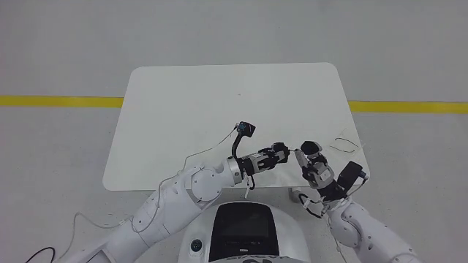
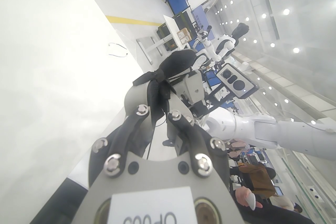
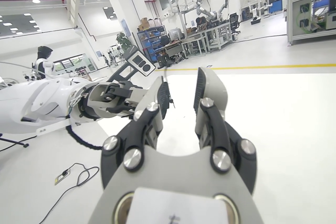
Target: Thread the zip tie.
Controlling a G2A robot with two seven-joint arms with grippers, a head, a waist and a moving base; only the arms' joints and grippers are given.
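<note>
My left gripper [image 1: 284, 151] hangs over the table's front edge, shut on a thin dark zip tie [image 3: 165, 75]. In the left wrist view its black pads are pressed together at the gripper [image 2: 157, 79]. Facing it from the right is my right gripper [image 1: 303, 153], open in its own wrist view [image 3: 182, 80]. The tie's free end curves up just beside one ribbed pad [image 3: 164, 96]. The left gripper's tip is hidden behind that finger. A short length of the tie [image 1: 293, 149] bridges the two grippers in the top view.
A second zip tie [image 1: 345, 144], bent into a loose loop, lies on the white table [image 1: 219, 109] near its right edge, also in the left wrist view [image 2: 118, 49]. A yellow floor line runs behind the table. Benches and other robots stand far off.
</note>
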